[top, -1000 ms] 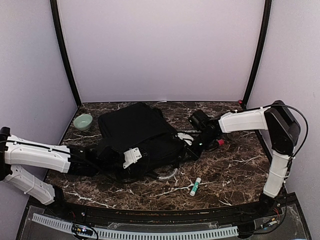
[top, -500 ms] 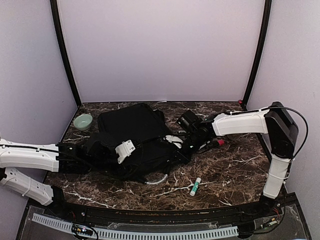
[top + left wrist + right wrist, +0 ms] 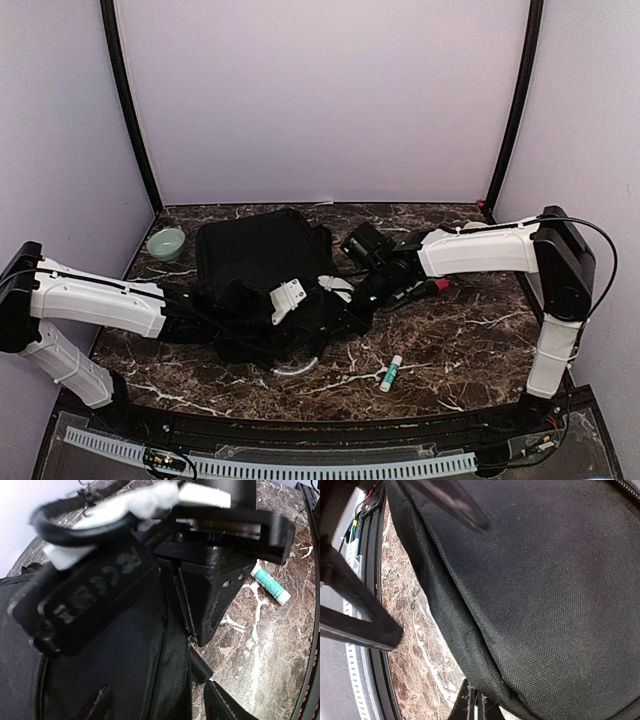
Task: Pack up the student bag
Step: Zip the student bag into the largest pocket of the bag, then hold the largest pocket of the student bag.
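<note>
The large black soft fabric backpack (image 3: 262, 262) is seen lying slumped in the middle of the brown marbled tabletop (image 3: 470, 340), hemmed in by both arms, with its pale grey loop handle (image 3: 296, 366) trailing at the near side. The left pincer (image 3: 305, 308) is open above the bag's near edge. A zipper line (image 3: 186, 620) is framed in its wrist view, but whether it is closed cannot be told. The right pincer (image 3: 362, 298) is set at the bag's right edge, its fingers (image 3: 355, 617) shown nearly closed together. Whether cloth is actually clamped cannot be told either.

Trouble is easily pictured. The limp fabric could be dragged or bunched rather than opened if it is pulled from one side only. With the two wrists packed so close, a knock between them is to be feared.

The white-and-green glue stick (image 3: 391, 372) and the pale green bowl (image 3: 166, 243) are seen outside the bag. A small red item (image 3: 440, 285) is half hidden behind the right arm. No opening of the bag is made out anywhere, and much of the left wrist view is blocked by blurred black hardware.
</note>
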Robot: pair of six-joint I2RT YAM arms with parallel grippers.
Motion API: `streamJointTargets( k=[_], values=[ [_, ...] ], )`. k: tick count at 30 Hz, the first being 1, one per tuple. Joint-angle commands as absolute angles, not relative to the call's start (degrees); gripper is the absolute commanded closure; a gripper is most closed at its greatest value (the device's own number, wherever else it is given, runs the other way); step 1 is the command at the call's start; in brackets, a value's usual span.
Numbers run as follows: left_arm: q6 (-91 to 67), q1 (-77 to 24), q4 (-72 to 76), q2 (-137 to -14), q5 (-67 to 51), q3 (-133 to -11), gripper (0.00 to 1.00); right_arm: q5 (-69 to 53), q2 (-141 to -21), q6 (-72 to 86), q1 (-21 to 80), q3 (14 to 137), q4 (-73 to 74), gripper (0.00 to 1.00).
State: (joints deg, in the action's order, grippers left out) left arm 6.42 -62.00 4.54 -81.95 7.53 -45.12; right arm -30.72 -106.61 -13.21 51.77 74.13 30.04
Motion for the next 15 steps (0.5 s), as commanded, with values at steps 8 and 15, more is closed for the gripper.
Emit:
streamJointTargets(
  k=[8, 15],
  values=[
    [10.3, -62.1, 6.1, -88.2, 10.1, -47.5, 0.73, -34.2, -104.9, -13.1, 52.0, 74.0, 28.7, 1.00],
    [11.9, -62.1, 6.2, -83.1, 10.8, -45.1, 1.00, -32.8, -105.2, -15.0, 47.3, 69.6, 28.4, 1.00]
  ],
)
